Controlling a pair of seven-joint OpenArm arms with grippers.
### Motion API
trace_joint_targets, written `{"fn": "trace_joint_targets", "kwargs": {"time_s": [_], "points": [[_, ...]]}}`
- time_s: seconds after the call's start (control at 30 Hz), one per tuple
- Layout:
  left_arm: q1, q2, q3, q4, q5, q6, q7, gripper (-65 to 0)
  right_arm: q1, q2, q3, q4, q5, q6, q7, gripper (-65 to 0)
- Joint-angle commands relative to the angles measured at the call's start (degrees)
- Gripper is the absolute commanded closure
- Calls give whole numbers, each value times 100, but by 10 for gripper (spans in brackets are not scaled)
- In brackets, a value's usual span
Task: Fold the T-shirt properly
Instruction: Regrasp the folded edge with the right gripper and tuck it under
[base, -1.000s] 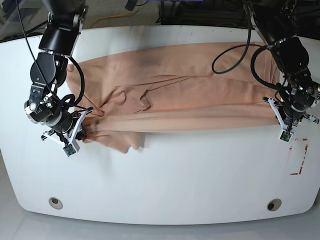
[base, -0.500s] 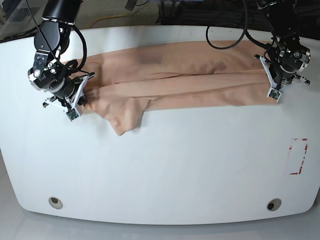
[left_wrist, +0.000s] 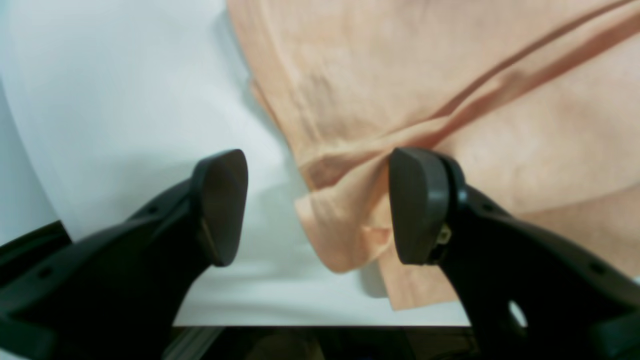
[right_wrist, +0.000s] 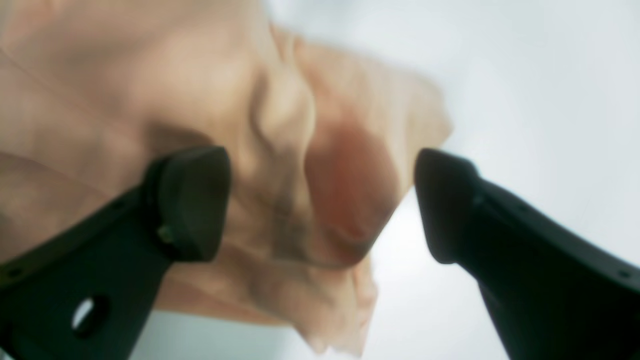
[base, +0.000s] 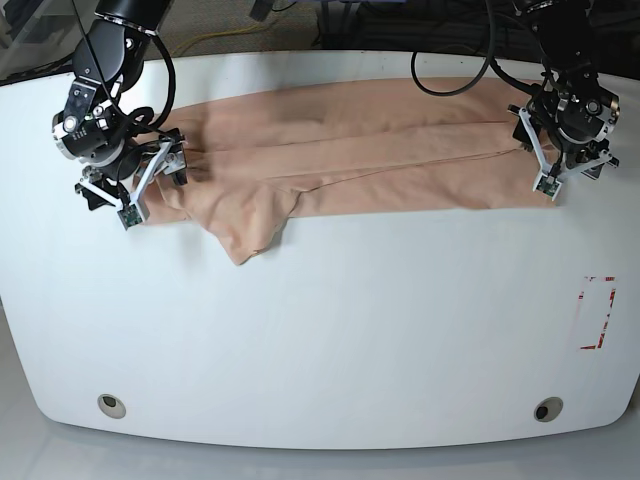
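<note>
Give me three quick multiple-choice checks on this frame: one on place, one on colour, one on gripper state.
1. Where does the T-shirt lie on the table?
A. far half
B. near edge
C. hanging off the side

2. What colour is the T-shirt?
A. blue
B. peach
C. white

3. How do the left gripper and right gripper stand?
A. both open
B. both clamped on cloth
C. only one open

Answers: 1 A, the near half is bare white. 2 B, peach in every view. 3 A, both wrist views show jaws spread with cloth loose between.
</note>
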Motion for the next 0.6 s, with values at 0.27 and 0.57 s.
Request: {"fn": "trace_joint_targets", "kwargs": {"time_s": [0.27, 0.57], "points": [[-392, 43, -13, 78, 16, 36, -33, -403, 1843, 51, -176, -1559, 1144, -1, -727, -566], [-356, 43, -13, -195, 24, 36, -33, -403, 2784, 86, -817, -3722, 1135, -1, -59, -468]]}}
